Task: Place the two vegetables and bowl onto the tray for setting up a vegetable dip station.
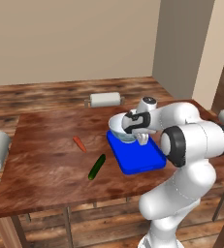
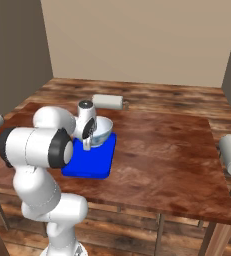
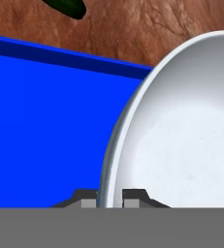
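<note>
Claw (image 3: 109, 197) pinched on the bowl (image 3: 181, 135) rim, bowl over the tray's (image 3: 40, 131) far end. Glossy, rigid, likely slippery (thin rim suits). Cucumber (image 1: 97, 166), carrot (image 1: 79, 143) on worktop (image 1: 45, 160).

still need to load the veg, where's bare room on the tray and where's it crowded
Free: the tray's near blue half, toward the robot. Crowded: its far end, where the gripper is shut on the bowl's rim. Carrot and cucumber lie on the table.
</note>
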Tool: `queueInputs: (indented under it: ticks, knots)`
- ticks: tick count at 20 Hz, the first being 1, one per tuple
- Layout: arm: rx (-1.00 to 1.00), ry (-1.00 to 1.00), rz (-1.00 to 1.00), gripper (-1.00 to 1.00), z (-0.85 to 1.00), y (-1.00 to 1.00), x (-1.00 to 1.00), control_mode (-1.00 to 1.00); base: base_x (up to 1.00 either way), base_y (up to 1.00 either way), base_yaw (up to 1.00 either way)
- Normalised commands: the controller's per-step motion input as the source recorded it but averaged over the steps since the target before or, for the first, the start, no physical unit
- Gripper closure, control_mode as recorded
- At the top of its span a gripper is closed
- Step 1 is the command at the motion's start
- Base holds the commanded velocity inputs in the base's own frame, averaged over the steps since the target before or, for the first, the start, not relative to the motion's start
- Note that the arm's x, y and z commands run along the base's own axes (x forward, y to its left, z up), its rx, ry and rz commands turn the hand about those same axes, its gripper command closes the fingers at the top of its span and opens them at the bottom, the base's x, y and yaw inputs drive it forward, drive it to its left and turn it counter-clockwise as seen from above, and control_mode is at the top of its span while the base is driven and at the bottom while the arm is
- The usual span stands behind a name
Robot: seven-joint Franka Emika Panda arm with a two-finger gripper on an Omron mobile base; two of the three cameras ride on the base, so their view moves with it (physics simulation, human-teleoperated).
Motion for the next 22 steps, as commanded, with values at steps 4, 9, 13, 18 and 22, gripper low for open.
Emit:
queueInputs:
  ticks: [4,9,13,18,22]
  knots:
    - [0.0,0.0,0.0,1.0,-0.09,0.0,0.07,-1.0,0.0,0.0,0.0]
    - [0.0,0.0,0.0,1.0,-0.07,0.0,0.05,-1.0,0.0,0.0,0.0]
    - [0.0,0.0,0.0,1.0,-0.07,0.0,0.04,-1.0,0.0,0.0,0.0]
    - [0.0,0.0,0.0,1.0,-0.05,0.0,0.0,-1.0,0.0,0.0,0.0]
    - [0.0,0.03,0.0,-1.0,-0.02,0.0,0.0,-1.0,0.0,0.0,0.0]
